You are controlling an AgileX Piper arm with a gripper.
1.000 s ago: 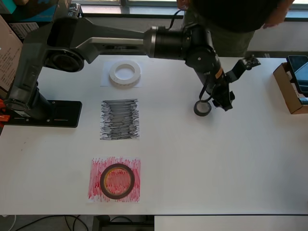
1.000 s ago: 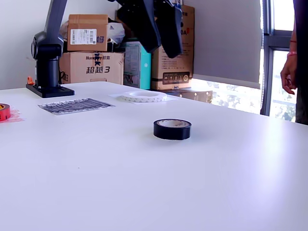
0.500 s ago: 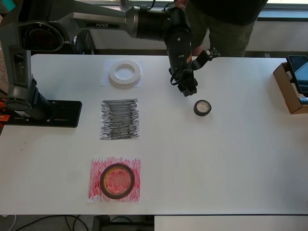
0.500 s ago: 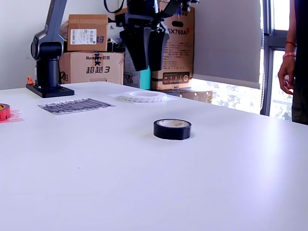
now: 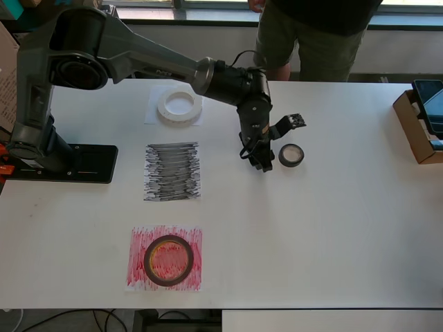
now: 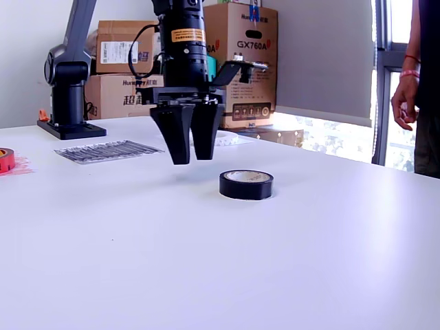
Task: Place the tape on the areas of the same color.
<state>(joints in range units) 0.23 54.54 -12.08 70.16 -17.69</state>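
Note:
The small black roll lies flat on the bare white table, off all sheets. My gripper hangs just above the table beside it, on the side toward the sheets, empty, its fingers pointing down with a narrow gap between them. The large white ring lies on the white sheet. The red-brown ring lies on the red scribbled sheet. The black scribbled sheet carries nothing.
The arm's base stands at the overhead view's left edge of the table. An open cardboard box sits at its right edge. A person stands behind the table. Cardboard boxes are stacked behind.
The gripper has swung from the far side of the black roll around to the side toward the sheets and come down close to the table. The rolls have not moved.

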